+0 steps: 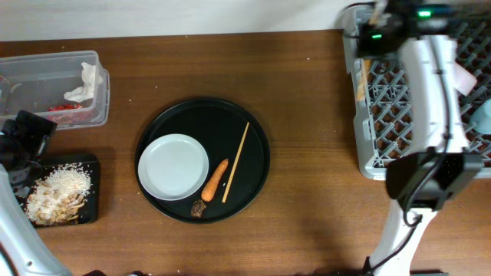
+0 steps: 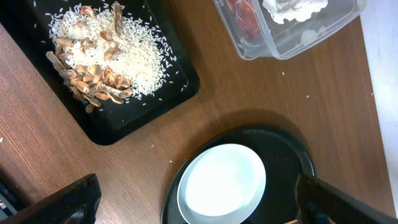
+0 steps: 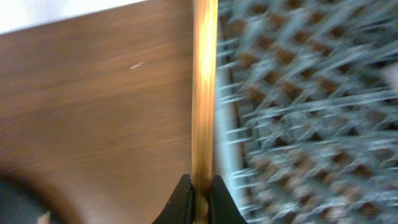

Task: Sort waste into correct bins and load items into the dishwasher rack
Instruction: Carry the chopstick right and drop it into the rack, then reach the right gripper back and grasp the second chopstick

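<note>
The right pincer [image 3: 200,190] clamps a thin, stiff, light chopstick [image 3: 204,93] at the edge of the dishwasher rack [image 3: 298,99], a smooth stick likely to pivot unless held mid-shaft; the left pincer [image 2: 199,202] gapes empty.

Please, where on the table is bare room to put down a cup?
Bare table lies between the round tray and the rack, and behind the round tray. The left side is crowded: tub, black tray and left arm close together.
</note>
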### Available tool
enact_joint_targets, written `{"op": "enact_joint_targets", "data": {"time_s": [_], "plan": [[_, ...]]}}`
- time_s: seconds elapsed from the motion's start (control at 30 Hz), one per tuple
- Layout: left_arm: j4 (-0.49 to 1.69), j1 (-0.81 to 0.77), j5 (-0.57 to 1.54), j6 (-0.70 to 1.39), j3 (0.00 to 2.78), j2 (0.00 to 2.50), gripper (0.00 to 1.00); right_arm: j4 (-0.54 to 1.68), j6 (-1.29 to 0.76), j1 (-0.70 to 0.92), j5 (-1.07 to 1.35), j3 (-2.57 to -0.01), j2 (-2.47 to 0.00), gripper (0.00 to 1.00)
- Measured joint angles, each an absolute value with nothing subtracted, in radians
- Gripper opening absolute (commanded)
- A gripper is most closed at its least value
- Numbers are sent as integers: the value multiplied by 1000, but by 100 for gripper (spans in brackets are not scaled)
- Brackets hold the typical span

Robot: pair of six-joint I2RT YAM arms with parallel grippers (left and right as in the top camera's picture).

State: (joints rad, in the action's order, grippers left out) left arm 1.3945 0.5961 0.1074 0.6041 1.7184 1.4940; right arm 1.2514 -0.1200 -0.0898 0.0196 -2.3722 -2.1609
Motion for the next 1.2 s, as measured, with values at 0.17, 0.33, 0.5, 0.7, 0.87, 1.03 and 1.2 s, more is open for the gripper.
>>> {"op": "enact_joint_targets", "data": {"time_s": [0.17, 0.33, 0.5, 0.7, 0.87, 1.03, 1.2], "plan": [[1394, 596, 107, 604, 1718, 1494, 99, 1134, 34, -209, 73, -2372, -2220, 5], [1394, 596, 107, 604, 1718, 1494, 99, 1129, 88, -206, 108, -2372, -2339, 50], [1394, 596, 107, 604, 1718, 1494, 99, 1168, 84, -171, 118, -2372, -2349, 59], [1394, 596, 107, 604, 1718, 1494, 99, 1327, -76, -78, 308, -2373, -2348, 55], [1395, 596, 107, 604, 1718, 1494, 99, 1383, -374, 214, 291, -2356, -2348, 54], [1394, 596, 107, 604, 1718, 1494, 99, 1330, -724, 541, 43, -2214, -2348, 50], [1393, 596, 107, 604, 1718, 1494, 99, 1173, -928, 636, -3, -2022, -2344, 45]]}}
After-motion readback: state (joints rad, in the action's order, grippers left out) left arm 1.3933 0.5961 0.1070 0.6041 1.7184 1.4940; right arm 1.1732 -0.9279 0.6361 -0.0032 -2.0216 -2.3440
